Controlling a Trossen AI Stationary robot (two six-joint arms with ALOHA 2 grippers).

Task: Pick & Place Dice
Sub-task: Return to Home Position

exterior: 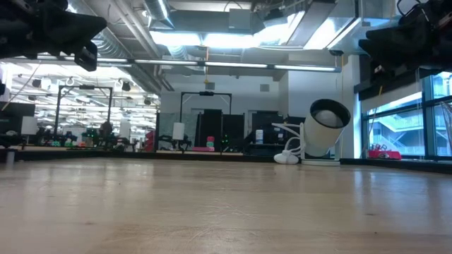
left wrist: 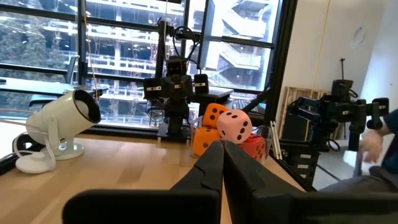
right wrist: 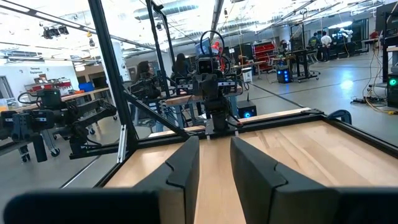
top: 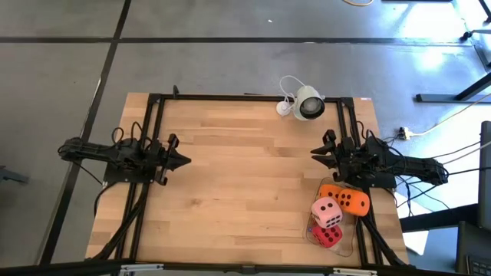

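Note:
The dice sit bunched at the table's near right corner. The orange dice lie next to the red die, and the pale pink die rests on top of them. The left wrist view shows the orange dice, the pink die and the red die far across the table. My left gripper hovers over the table's left side, shut. My right gripper hovers over the right side, just beyond the dice, open. Neither gripper touches anything.
A white cylindrical lamp stands on its foot at the far edge, right of centre, and also shows in the low view. A dark frame rail borders the table. Bare wood lies between the two arms. A person's hand shows beyond the table.

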